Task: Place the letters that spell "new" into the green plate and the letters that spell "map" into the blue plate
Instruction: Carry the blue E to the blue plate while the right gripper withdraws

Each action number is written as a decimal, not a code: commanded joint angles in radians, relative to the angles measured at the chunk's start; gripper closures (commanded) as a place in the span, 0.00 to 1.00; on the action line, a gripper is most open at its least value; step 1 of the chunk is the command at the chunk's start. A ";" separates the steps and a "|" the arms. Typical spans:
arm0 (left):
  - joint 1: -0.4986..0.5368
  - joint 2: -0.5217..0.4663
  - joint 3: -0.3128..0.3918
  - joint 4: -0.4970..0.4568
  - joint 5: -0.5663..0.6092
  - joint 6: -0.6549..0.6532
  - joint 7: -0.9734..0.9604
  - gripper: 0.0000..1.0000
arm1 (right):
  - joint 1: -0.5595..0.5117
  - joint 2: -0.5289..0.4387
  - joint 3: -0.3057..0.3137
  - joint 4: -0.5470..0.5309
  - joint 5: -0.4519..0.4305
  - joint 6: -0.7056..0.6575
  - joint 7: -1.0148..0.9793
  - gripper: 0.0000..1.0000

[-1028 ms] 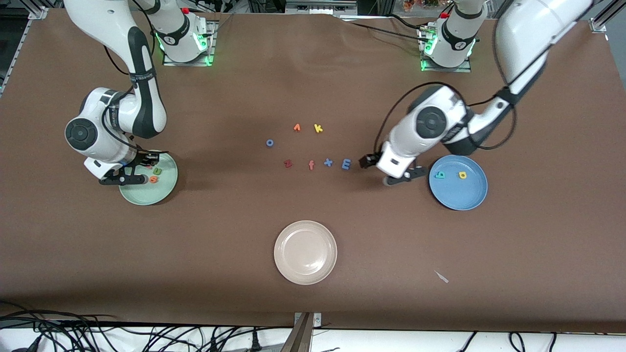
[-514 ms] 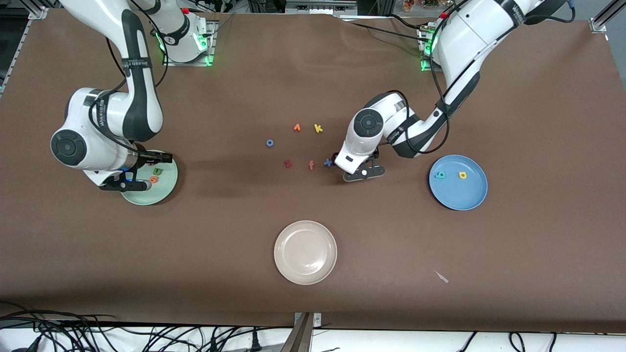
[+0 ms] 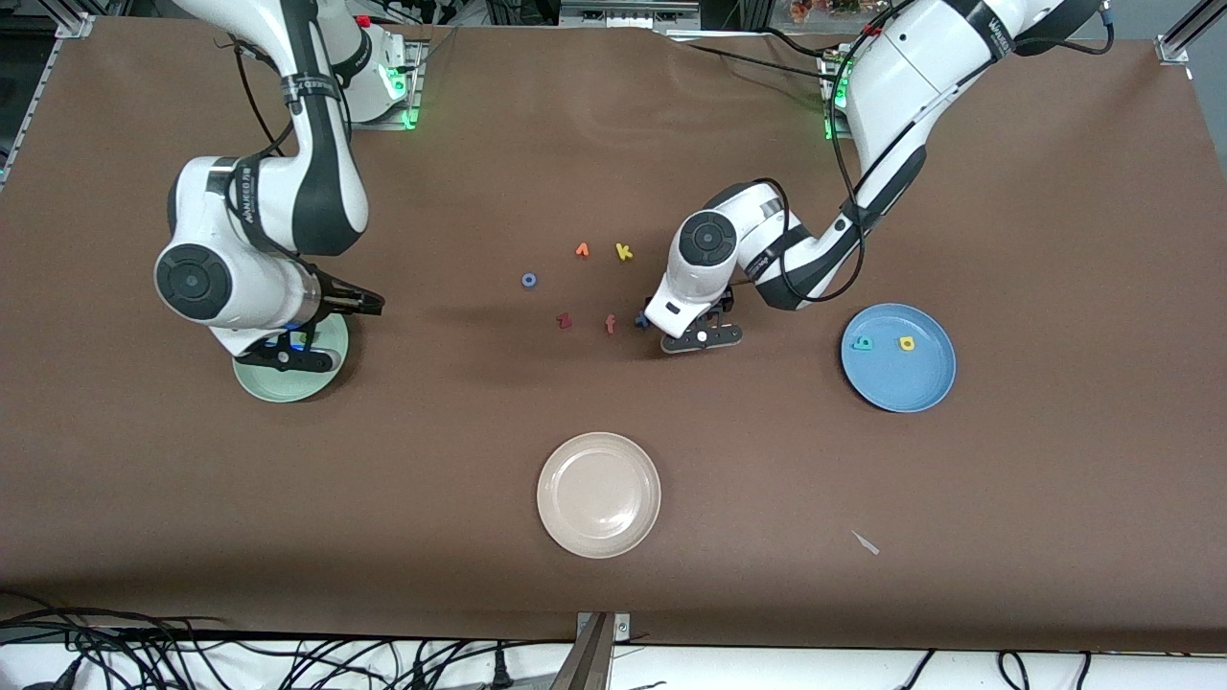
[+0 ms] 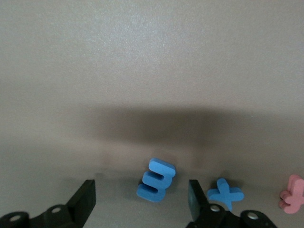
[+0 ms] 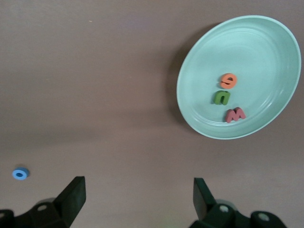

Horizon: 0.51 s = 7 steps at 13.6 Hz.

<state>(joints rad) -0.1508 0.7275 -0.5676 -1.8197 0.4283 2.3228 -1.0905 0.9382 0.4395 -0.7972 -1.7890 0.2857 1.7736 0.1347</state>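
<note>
The light blue m (image 4: 156, 180) lies on the table between the fingers of my left gripper (image 4: 141, 202), which is low over it and open, with a gap on each side. From the front my left hand (image 3: 688, 331) hides the m. The blue plate (image 3: 901, 388) holds the teal p (image 3: 864, 342) and the yellow a (image 3: 906, 342). In the green plate (image 5: 256, 42) lie the orange e (image 5: 228, 80), the green n (image 5: 222, 97) and the salmon-red w (image 5: 235, 114). My right gripper (image 5: 137, 197) hangs open and empty over bare table beside the green plate (image 3: 278, 388).
A blue x (image 4: 225, 194) and a salmon f (image 4: 293, 194) lie close beside the m. The dark red z (image 3: 564, 321), a blue o (image 3: 528, 280), an orange letter (image 3: 582, 250) and the yellow k (image 3: 624, 251) sit mid-table. A cream-white plate (image 3: 599, 494) stands nearer the front camera.
My left gripper moved from beside the blue plate to the m and came down around it. My right gripper opened, left the w in the green plate, and rose away toward mid-table.
</note>
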 commanded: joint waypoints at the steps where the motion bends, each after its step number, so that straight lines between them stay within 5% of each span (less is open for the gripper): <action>1: -0.021 0.029 0.017 0.029 0.052 0.004 -0.011 0.15 | -0.002 -0.016 0.033 0.033 -0.017 -0.040 0.025 0.00; 5: -0.036 0.038 0.032 0.023 0.112 0.049 -0.077 0.14 | -0.299 -0.134 0.365 0.037 -0.159 -0.048 0.036 0.00; 7: -0.035 0.038 0.032 0.025 0.110 0.049 -0.078 0.28 | -0.517 -0.189 0.580 0.037 -0.221 -0.059 0.023 0.00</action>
<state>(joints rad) -0.1693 0.7546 -0.5482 -1.8174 0.5077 2.3739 -1.1424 0.6090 0.3317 -0.3954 -1.7443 0.1242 1.7439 0.1597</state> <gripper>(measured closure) 0.189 0.000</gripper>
